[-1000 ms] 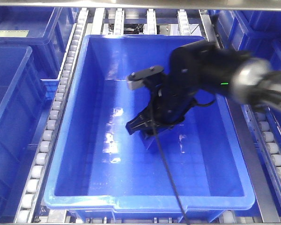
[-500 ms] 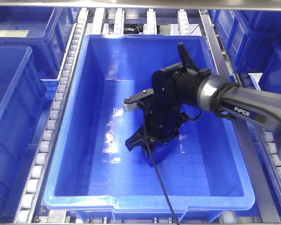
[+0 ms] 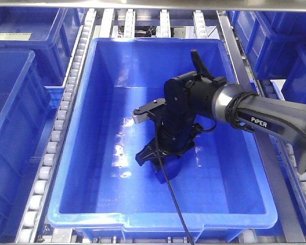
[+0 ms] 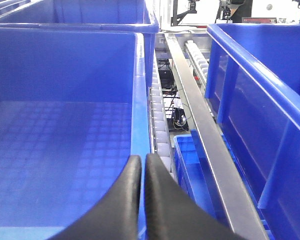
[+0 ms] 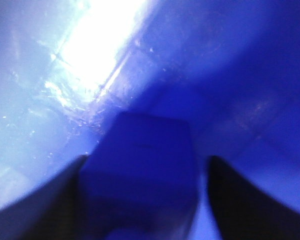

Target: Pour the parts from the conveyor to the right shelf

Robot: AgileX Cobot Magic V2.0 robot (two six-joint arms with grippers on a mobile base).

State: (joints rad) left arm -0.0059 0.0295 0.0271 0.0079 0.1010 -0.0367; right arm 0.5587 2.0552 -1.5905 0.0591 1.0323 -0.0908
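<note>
right gripper (image 3: 160,162) reaches down inside the large blue crate (image 3: 112,61) in the middle, fingers spread either side of a blue part (image 5: 140,165) near the crate floor. contact cannot be told. left gripper (image 4: 142,172) clenched, holding nothing.
</note>
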